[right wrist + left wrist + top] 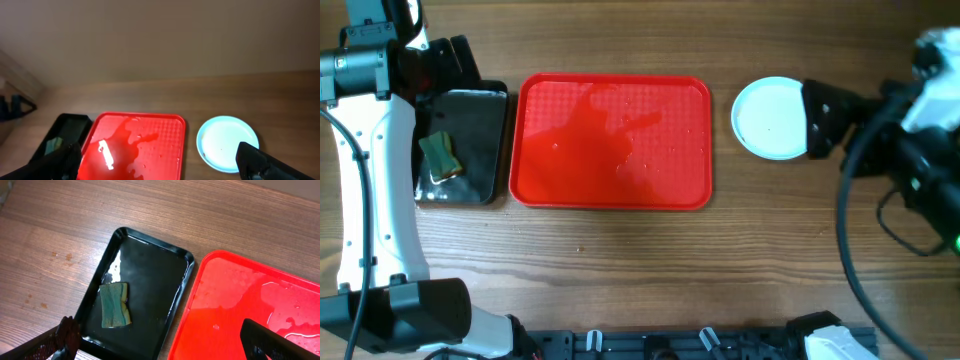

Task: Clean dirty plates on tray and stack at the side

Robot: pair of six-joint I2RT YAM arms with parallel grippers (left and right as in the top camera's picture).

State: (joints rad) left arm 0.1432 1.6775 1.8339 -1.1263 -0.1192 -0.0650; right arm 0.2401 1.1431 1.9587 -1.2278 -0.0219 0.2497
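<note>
The red tray (610, 150) lies mid-table, wet with pooled water, and carries no plates; it also shows in the left wrist view (235, 305) and the right wrist view (150, 140). A white plate (770, 118) with a pale blue rim sits on the table to the tray's right; whether others lie under it I cannot tell. It appears again (225, 142) in the right wrist view. My right gripper (812, 118) hovers at that plate's right edge, open and empty (162, 162). Open and empty too, my left gripper (458, 70) hangs above the far-left corner of the table (165, 342).
A glossy black tray (498, 140) lies left of the red tray, with a green sponge (441, 157) in it; both also show from the left wrist, the black tray (150, 265) and the sponge (115, 305). Wood tabletop (650, 270) surrounds everything.
</note>
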